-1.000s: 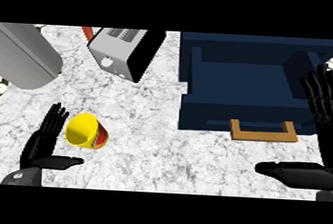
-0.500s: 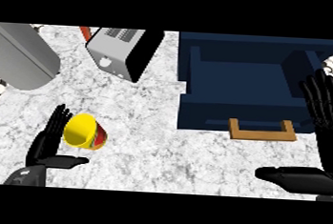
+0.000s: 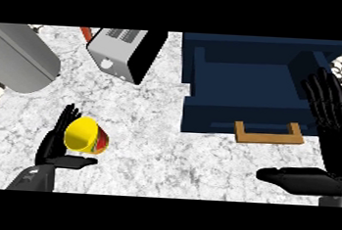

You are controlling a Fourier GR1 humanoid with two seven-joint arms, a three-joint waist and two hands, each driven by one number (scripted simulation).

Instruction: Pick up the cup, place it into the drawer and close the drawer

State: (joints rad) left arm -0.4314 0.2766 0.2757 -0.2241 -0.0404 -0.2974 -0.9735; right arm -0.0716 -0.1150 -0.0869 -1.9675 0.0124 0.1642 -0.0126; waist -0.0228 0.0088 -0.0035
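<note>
Yellow-mouthed cup on the marble counter, well left of the open blue drawer. Flanked by the left hand: fingers straight on the side away from the drawer, thumb spread beneath. Right hand just right of the drawer's wooden handle, fingers straight, thumb wide. Toaster left of the drawer's far end.

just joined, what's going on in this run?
The left hand is open beside the yellow cup on the counter, with its fingers straight along the cup's left side and its thumb below. It has not grasped the cup yet. The blue drawer stands open, with its wooden handle toward the robot. The right hand rests open at the view's right edge, beside the drawer.
</note>
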